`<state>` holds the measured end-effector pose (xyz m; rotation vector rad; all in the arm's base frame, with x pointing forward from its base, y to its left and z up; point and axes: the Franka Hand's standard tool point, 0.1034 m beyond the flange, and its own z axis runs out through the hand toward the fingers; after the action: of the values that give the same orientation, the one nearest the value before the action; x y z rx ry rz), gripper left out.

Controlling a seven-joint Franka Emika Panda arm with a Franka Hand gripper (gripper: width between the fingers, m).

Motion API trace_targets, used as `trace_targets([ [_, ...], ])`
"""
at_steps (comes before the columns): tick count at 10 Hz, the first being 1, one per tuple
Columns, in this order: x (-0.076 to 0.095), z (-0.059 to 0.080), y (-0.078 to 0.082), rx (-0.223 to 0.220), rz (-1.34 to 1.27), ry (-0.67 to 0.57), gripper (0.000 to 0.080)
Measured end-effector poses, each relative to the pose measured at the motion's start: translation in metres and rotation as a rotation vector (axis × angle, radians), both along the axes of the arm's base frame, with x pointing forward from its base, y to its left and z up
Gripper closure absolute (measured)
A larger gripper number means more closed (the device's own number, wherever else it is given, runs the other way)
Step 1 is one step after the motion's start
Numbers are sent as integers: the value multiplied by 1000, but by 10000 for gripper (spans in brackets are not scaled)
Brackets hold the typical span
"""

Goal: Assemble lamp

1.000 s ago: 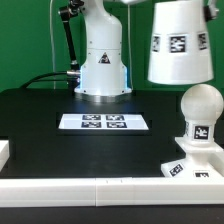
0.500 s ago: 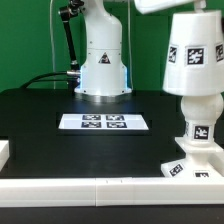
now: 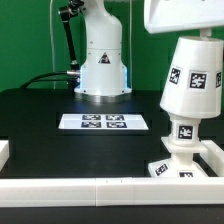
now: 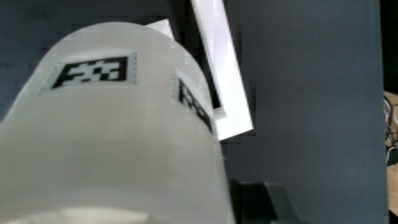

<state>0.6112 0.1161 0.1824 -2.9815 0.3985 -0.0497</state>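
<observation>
The white tapered shade (image 3: 190, 78) sits tilted over the bulb at the exterior view's right and hides the bulb's round head. Only the bulb's tagged neck (image 3: 183, 131) shows below it, standing on the flat square base (image 3: 172, 168). My gripper (image 3: 196, 36) is above the shade and shut on its top; the hand is cut off by the frame's edge. In the wrist view the shade (image 4: 116, 130) fills most of the picture, with one dark finger (image 4: 263, 203) against its side.
The marker board (image 3: 104, 122) lies mid-table in front of the robot's pedestal (image 3: 101, 62). A white rail (image 3: 80, 186) runs along the table's near edge, with a white block (image 3: 4, 151) at the exterior view's left. A white strip (image 4: 224, 70) shows beyond the shade.
The shade has come down from mid-air onto the bulb and now leans. The base with the bulb has shifted toward the exterior view's left.
</observation>
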Motion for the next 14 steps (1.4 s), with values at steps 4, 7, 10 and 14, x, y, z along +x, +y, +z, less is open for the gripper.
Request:
trace_targets([
  [4, 0, -28, -13, -15, 79, -36, 755],
  [7, 3, -36, -17, -20, 114, -38, 685],
  [10, 3, -34, -23, -21, 119, -35, 494],
  [14, 2, -3, -29, -15, 120, 41, 116],
])
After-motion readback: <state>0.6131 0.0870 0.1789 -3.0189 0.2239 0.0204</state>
